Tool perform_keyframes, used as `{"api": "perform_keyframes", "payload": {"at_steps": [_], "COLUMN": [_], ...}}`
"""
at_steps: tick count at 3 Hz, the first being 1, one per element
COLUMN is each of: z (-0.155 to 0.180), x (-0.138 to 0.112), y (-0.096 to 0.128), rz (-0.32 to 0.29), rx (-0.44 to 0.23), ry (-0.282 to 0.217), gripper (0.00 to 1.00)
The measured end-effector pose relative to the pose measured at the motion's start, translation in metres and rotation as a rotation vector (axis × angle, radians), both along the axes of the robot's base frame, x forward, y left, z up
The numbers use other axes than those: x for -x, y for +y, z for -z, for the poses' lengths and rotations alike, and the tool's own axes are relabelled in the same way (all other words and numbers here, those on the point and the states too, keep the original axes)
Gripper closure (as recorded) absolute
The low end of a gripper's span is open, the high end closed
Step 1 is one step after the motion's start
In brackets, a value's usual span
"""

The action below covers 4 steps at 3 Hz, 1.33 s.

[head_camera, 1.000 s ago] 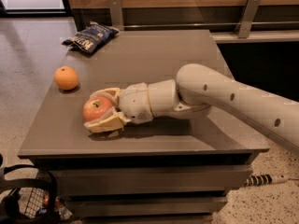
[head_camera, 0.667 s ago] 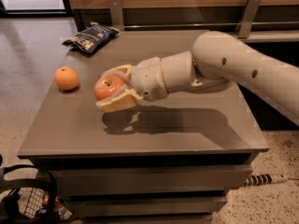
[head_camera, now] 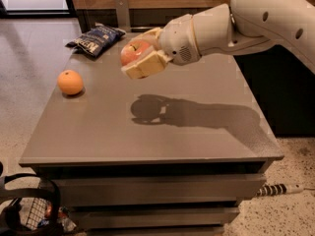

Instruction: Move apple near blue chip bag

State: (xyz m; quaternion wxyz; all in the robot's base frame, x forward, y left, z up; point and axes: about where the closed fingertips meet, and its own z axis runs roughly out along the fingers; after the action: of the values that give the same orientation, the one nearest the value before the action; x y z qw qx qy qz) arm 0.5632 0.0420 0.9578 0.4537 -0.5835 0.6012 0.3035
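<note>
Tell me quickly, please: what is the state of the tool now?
Tool: closed on the apple, in the air above the table, to the right of the blue chip bag.

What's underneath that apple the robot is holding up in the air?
The gripper, raised above the table, has its jaws shut on the apple; the lower jaw hides its underside. Below is air, then the grey top carrying the arm's shadow.
</note>
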Motion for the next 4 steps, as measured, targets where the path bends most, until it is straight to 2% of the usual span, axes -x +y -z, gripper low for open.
{"api": "perform_keyframes", "payload": {"at_steps": [2, 3, 4], "z": [-0.022, -0.022, -0.015], "x": [-0.089, -0.091, -0.122], "y": [-0.033, -0.024, -0.022], "rz": [0.237, 0.232, 0.270], "rx": [-0.071, -0.069, -0.053], "ry": [0.064, 0.064, 0.073], "gripper": [1.00, 1.00, 1.00]}}
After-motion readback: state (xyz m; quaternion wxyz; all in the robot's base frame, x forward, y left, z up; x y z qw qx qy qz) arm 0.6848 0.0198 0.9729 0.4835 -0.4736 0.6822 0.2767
